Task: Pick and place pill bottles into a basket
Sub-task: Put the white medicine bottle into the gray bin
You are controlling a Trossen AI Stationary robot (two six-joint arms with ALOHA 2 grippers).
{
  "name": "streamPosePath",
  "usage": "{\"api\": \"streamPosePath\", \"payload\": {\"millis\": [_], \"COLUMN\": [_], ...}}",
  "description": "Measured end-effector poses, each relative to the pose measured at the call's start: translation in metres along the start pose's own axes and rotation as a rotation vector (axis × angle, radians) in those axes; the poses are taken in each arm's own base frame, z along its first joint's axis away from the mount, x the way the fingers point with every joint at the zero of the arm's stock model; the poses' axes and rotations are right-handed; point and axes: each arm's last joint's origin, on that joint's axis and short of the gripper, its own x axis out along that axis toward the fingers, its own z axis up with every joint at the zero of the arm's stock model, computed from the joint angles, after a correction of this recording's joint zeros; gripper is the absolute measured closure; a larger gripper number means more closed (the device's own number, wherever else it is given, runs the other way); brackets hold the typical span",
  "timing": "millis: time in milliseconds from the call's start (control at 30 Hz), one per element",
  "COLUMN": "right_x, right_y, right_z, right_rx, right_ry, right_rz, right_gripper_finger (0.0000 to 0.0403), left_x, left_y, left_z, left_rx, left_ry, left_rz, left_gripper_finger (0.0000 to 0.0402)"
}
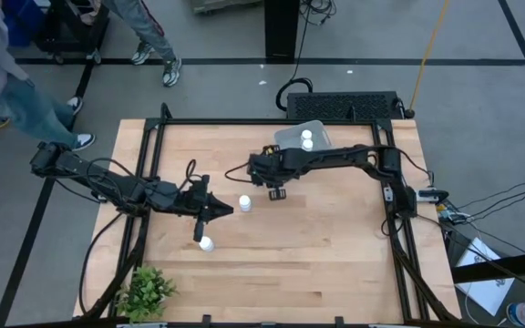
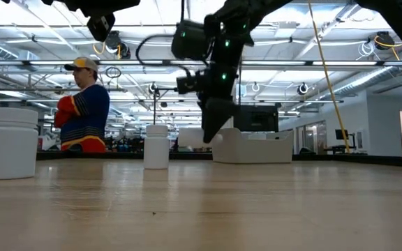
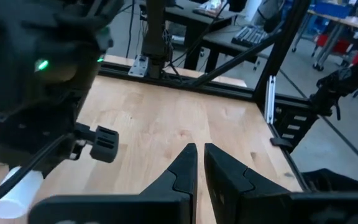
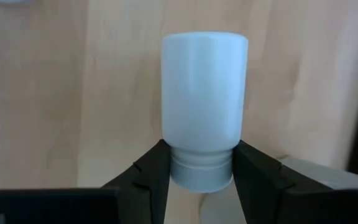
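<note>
The right gripper (image 4: 199,163) is holding a bottle (image 4: 204,106) by its cap between its fingers, hanging over mid-worktop just near of the basket (image 1: 290,133), which is already holding two bottles. The grip is sitting only on the cap, so a quick swing could be tipping the bottle loose. The left gripper (image 3: 199,163), fingers nearly closed and empty, is waiting left of centre.

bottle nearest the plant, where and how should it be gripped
Take the bottle around its cap, coming straight down from above. It stands upright with the cap up, so the jaws can close across the round cap. The left gripper is right beside it but shut, so it would probably have to open first.
</note>
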Motion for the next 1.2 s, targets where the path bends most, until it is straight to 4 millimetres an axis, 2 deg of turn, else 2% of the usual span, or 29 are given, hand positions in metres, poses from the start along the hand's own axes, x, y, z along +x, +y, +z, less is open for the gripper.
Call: {"api": "streamPosePath", "payload": {"millis": [167, 333, 533, 700, 833, 1033, 1200], "right_x": [-0.029, -0.056, -0.088, -0.11, -0.113, -0.11, -0.113], "right_y": [0.01, 0.037, 0.075, 0.105, 0.124, 0.136, 0.139], "right_z": [0.001, -0.005, -0.039, -0.064, -0.075, -0.078, -0.076], "right_rx": [-0.013, -0.035, 0.011, 0.094, 0.108, 0.095, 0.099], "right_ry": [-0.013, -0.036, -0.085, -0.246, -0.33, -0.348, -0.376], "right_rz": [-0.03, -0.09, -0.181, -0.174, -0.167, -0.159, -0.194], "right_gripper_finger": [0.0269, 0.0269, 0.0269, 0.0269, 0.0269, 0.0269, 0.0269], "left_x": [0.0, 0.0, -0.001, 0.012, 0.032, 0.06, 0.071], "left_y": [0.0, 0.001, 0.001, 0.008, 0.015, 0.014, 0.015], "left_z": [0.001, -0.004, -0.017, -0.027, -0.043, -0.052, -0.052], "left_rx": [-0.005, -0.024, 0.046, 0.093, 0.168, 0.222, 0.133], "left_ry": [-0.007, 0.043, 0.16, 0.202, 0.252, 0.168, 0.082], "left_rz": [-0.001, 0.01, 0.029, 0.146, 0.261, 0.287, 0.287], "left_gripper_finger": [0.0366, 0.0366, 0.0366, 0.0361, 0.0325, 0.0234, 0.0173]}}
